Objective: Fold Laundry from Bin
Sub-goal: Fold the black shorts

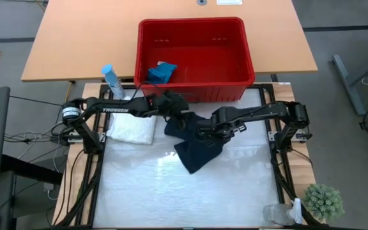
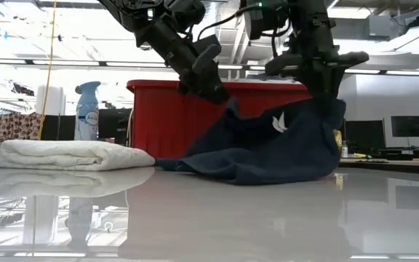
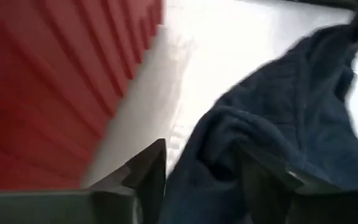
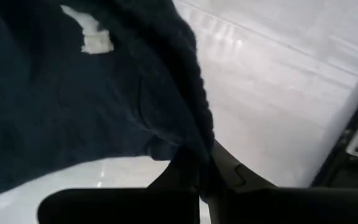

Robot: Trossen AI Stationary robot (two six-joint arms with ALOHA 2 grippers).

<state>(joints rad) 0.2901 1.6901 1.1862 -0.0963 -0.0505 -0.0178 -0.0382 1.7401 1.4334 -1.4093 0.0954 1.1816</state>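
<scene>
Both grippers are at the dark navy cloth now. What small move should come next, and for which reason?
Probably close the left gripper on the navy cloth to get a hold of it. Only the right gripper holds its upper edge, which hangs bunched with its lower part on the table. The white cloth lies folded beside it.
</scene>
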